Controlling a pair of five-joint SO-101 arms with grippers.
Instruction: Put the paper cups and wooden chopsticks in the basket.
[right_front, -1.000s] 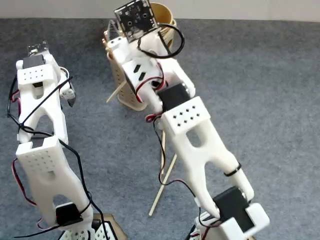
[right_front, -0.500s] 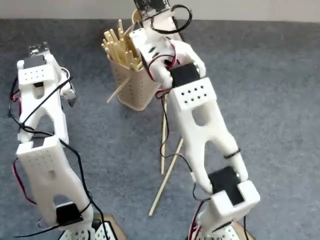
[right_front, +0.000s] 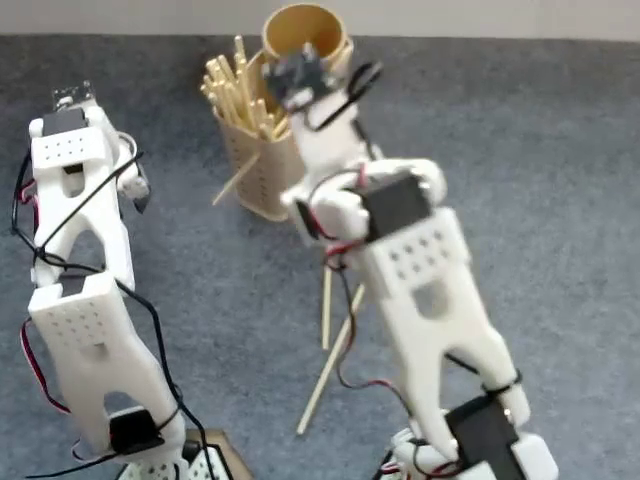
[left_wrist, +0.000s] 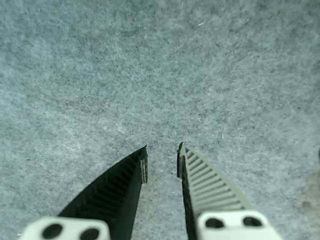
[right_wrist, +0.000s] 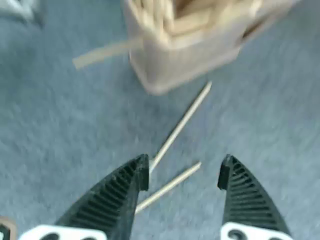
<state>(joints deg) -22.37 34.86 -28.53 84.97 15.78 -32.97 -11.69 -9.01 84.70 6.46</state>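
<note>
In the high view the right arm (right_front: 420, 270) covers the right side of the basket (right_front: 250, 175) at upper centre, the lower part of the paper cup (right_front: 300, 30) behind it, and the upper ends of the two loose chopsticks (right_front: 316, 395) on the table. In the right wrist view the basket is blurred and cut by the frame's edge, so its contents cannot be told apart. A brown object (right_front: 222, 452) at the high view's bottom edge is cut off.

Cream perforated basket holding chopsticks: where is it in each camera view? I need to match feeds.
High view: cream perforated basket at top centre, ahead of the right arm.
Right wrist view: the basket just beyond the right gripper.
Left wrist view: left gripper above grey carpet.
Shared landmark: two loose wooden chopsticks lying by the basket's base.
</note>
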